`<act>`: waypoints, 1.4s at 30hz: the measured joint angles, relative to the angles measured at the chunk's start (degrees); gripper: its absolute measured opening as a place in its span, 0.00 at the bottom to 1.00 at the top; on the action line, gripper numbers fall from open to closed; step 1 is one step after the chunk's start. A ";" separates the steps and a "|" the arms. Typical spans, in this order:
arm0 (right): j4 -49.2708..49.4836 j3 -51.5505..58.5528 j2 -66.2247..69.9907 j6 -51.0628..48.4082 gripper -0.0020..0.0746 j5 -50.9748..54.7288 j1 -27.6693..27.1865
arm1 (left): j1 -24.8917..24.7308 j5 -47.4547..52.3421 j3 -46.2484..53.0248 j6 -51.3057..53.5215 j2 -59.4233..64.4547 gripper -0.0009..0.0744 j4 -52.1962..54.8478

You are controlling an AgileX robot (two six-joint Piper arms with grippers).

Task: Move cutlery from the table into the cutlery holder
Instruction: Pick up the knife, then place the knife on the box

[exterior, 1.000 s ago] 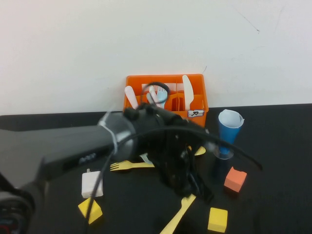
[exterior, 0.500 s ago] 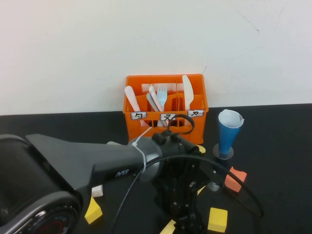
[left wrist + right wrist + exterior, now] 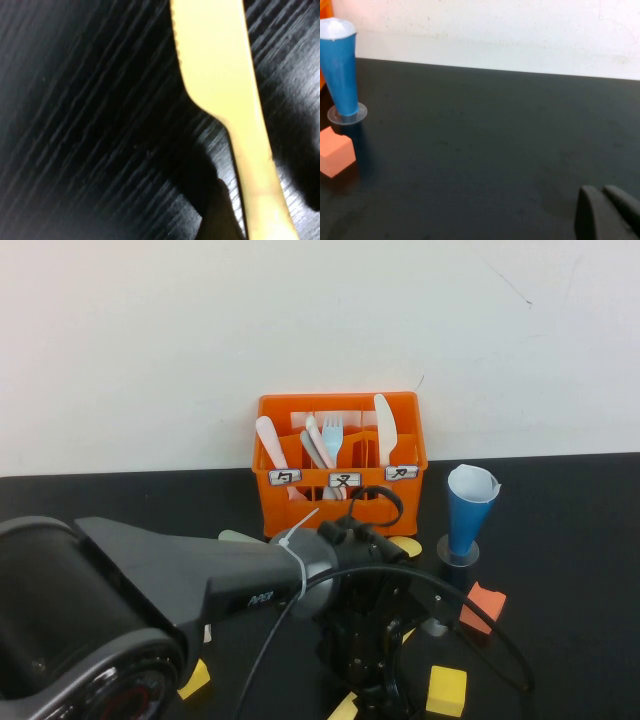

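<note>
The orange cutlery holder [image 3: 340,458] stands at the table's back and holds a blue fork [image 3: 332,433], a pale knife [image 3: 384,425] and other pale pieces. A pale yellow knife [image 3: 227,85] lies flat on the black table [image 3: 560,540]; only its end [image 3: 345,705] shows in the high view. My left gripper [image 3: 375,690] is low over it at the front centre. In the left wrist view the left gripper [image 3: 260,220] is open astride the knife's handle, with one finger [image 3: 217,212] beside it. My right gripper [image 3: 601,192] is shut and empty. No pink fork shows on the table.
A blue cone cup [image 3: 468,508] stands right of the holder, with an orange cube [image 3: 483,607] in front of it. Yellow cubes lie at the front right [image 3: 447,690] and front left [image 3: 195,677]. Pale pieces [image 3: 405,545] [image 3: 235,537] peek out beside my left arm.
Over the last second my left arm has swung toward the table's front and dropped over the yellow knife, hiding the yellow fork and white block. Since half a second ago it has barely moved.
</note>
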 joint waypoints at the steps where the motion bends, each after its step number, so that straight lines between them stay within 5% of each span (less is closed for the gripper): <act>1: 0.00 0.00 0.00 0.00 0.02 0.00 0.00 | 0.00 -0.10 0.00 0.00 0.00 0.54 0.00; 4: 0.00 0.00 0.00 0.00 0.02 0.00 0.00 | 0.00 -0.25 0.00 -0.14 0.00 0.45 0.00; 8: 0.00 0.00 0.00 0.00 0.02 0.00 0.00 | 0.00 -0.64 0.00 -0.72 0.10 0.17 -0.22; 20: 0.00 0.00 0.00 0.00 0.02 0.00 0.00 | 0.00 -10.45 4.52 -1.10 -8.02 0.17 -1.39; 32: 0.00 0.00 0.00 0.00 0.02 0.00 0.00 | 5.16 -59.96 23.68 -3.80 -22.07 0.17 -1.39; 42: 0.00 0.00 0.00 0.00 0.02 0.00 0.00 | 10.70 -93.14 23.12 -13.57 -17.32 0.17 -0.52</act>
